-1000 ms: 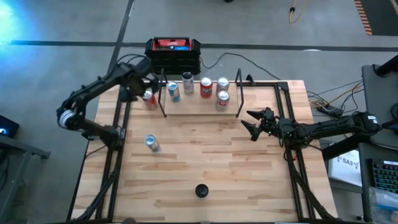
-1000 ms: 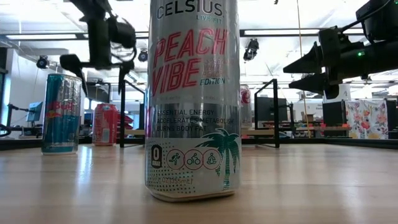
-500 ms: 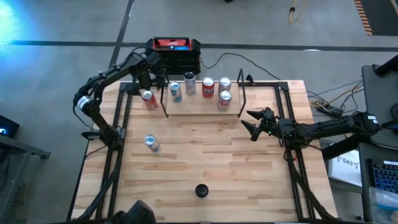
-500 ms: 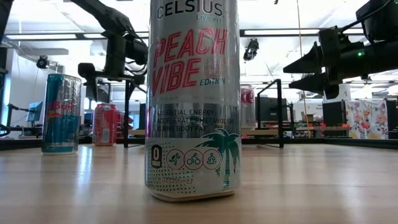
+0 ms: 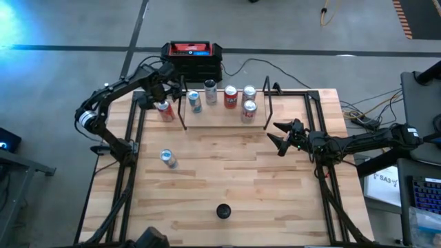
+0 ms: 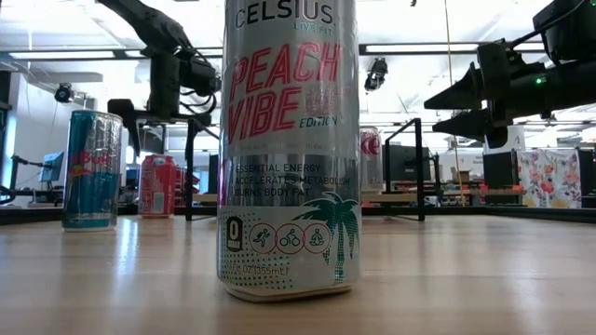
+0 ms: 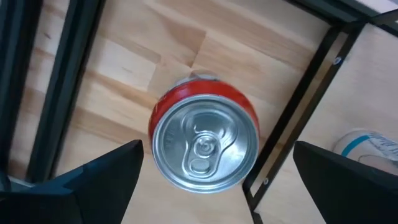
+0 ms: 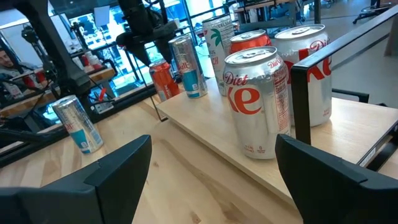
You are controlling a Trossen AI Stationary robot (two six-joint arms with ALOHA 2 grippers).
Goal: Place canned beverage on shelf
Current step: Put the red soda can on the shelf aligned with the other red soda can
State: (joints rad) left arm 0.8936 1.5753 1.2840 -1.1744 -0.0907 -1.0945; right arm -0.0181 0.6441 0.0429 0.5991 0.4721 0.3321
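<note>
Left gripper [image 7: 211, 177]: wide open, right above the red can [image 7: 204, 148].
Red can: stands up, just outside the shelf [image 5: 224, 117].
Right gripper [image 5: 281, 138]: open, holds nothing, waits at the shelf's other end.

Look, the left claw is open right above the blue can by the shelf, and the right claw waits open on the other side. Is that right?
Not quite: the can under the open left claw is red, not blue. The left wrist view looks straight down on the red can, standing beside the shelf. The right claw does wait open on the other side.
</note>
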